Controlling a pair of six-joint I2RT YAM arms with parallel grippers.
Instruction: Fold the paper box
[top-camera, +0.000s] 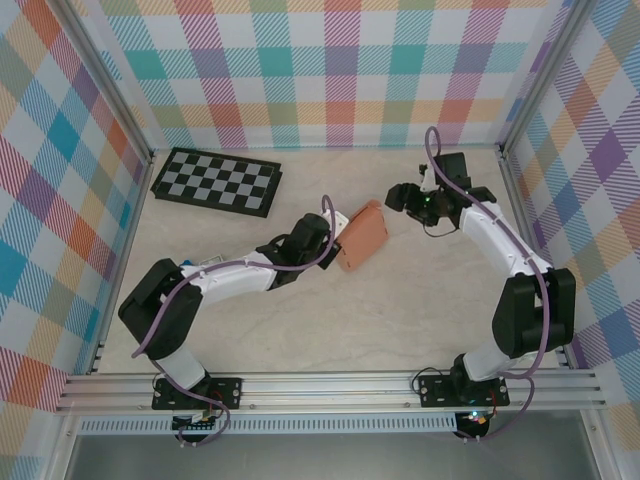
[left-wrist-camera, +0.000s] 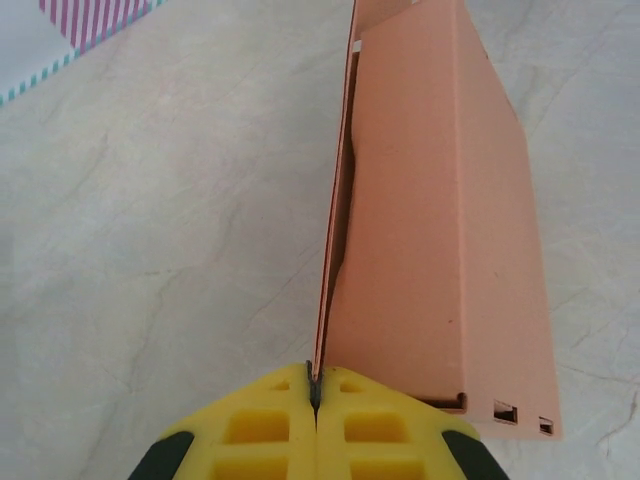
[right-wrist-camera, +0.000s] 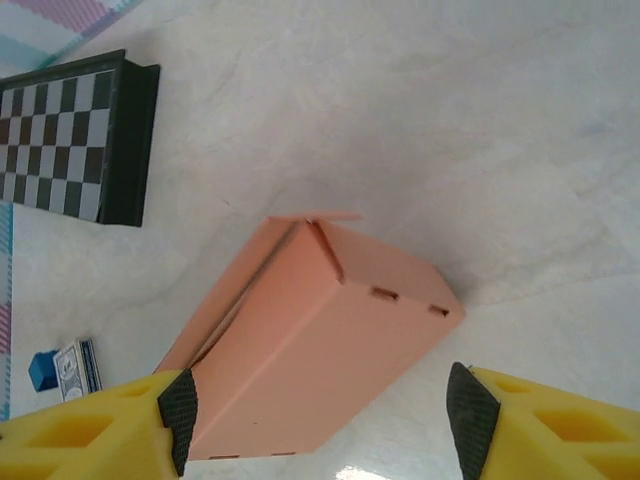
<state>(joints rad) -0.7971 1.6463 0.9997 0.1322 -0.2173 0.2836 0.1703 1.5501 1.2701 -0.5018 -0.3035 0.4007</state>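
The left gripper (left-wrist-camera: 313, 392) pinches a thin side flap of the paper box (right-wrist-camera: 330, 350), while the right gripper (right-wrist-camera: 320, 415) hangs spread wide over it, apparently touching nothing. The box, smooth salmon card shaped into a flat rectangular shell with slots at one end, is held mid-frame from above, in the air over the marbled table (right-wrist-camera: 520, 130); folding seems nearly finished, and the loose flap probably needs tucking next.

My fingers (right-wrist-camera: 540, 420) are yellow with black pads (right-wrist-camera: 468, 412), my arms (top-camera: 230, 277) are white and black, the box (top-camera: 362, 236) is plain salmon-orange, the board (top-camera: 217, 181) is black-and-grey chequered, the table (top-camera: 400, 310) is cream with faint marbling, and the walls (top-camera: 330, 70) carry multicolour plaid.
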